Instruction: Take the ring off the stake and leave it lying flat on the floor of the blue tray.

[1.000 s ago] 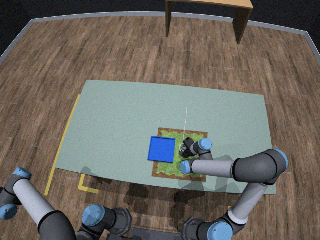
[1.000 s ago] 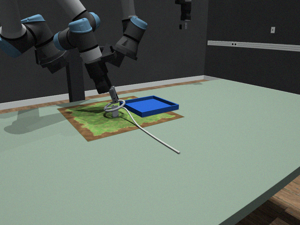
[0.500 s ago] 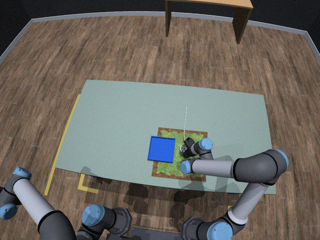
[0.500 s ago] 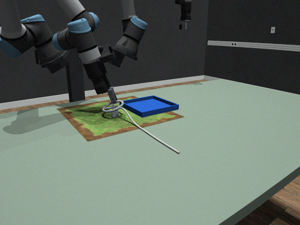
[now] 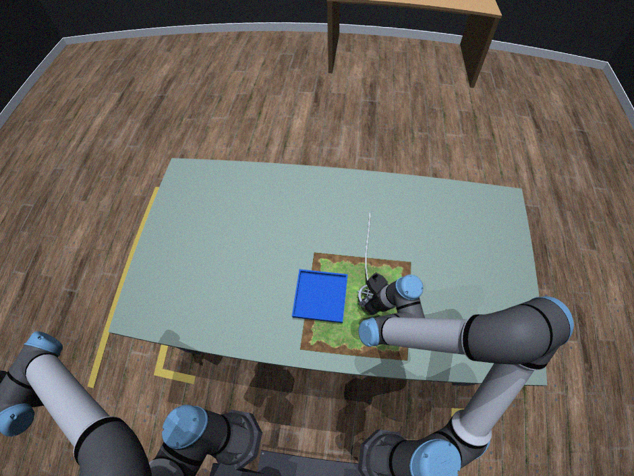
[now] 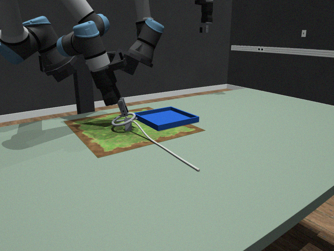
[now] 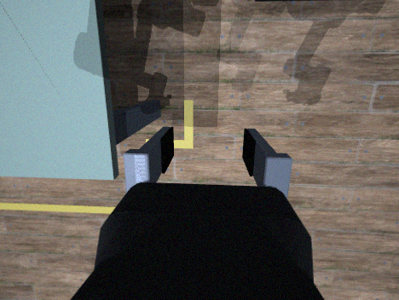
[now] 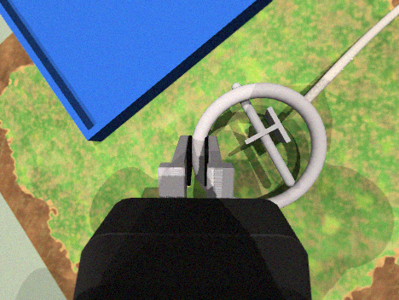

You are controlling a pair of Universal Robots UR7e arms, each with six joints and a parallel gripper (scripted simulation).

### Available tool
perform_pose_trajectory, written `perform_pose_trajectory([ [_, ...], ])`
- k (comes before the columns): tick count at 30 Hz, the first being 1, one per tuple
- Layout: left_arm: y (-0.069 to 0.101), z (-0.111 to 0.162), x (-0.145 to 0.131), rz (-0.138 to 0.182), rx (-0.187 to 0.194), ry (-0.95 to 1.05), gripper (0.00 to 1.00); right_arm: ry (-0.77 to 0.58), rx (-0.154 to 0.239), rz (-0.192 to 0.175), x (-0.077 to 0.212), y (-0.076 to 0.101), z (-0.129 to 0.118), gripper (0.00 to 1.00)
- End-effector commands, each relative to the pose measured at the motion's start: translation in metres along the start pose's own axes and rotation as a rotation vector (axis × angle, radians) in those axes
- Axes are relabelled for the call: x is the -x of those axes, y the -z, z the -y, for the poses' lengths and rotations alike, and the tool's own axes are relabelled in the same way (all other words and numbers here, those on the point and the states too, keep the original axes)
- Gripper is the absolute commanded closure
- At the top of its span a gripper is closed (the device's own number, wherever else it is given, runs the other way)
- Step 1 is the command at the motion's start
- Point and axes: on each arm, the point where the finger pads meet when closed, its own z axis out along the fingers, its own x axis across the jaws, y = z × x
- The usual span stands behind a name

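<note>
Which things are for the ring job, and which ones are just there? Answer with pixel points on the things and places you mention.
For the job:
- the ring (image 5: pixel 360 293) (image 6: pixel 118 125) (image 8: pixel 320 142), held by the right gripper (image 5: pixel 362 302) (image 6: pixel 124 114) (image 8: pixel 198 150)
- the stake (image 6: pixel 128 127) (image 8: pixel 280 126)
- the blue tray (image 5: pixel 320 296) (image 6: pixel 167 117) (image 8: pixel 128 55)

Just there:
- the pale cord (image 5: pixel 367 245) (image 6: pixel 172 153) (image 8: pixel 341 66); I can't tell if it's tied on
- the green-and-brown mat (image 5: pixel 332 335) (image 6: pixel 102 145) (image 8: pixel 170 128)
- the wooden desk (image 5: pixel 415 6)
</note>
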Motion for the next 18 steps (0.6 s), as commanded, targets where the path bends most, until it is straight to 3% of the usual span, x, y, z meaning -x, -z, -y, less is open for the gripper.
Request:
perform_pose_trajectory([
  [1,-0.0002,0.0011,-0.0013,-0.001,0.000,0.004,0.00,0.001,0.009,-0.011,-0.0019,0.0060,0.0010,1.00],
  [9,-0.0002,0.0011,-0.0013,-0.001,0.000,0.004,0.00,0.001,0.082,-0.053,-0.0016,0.0040,0.0030,1.00],
  [18,-0.0002,0.0011,-0.0013,-0.001,0.000,0.004,0.00,0.001,0.086,-0.056,-0.0015,0.0038,0.0031,1.00],
])
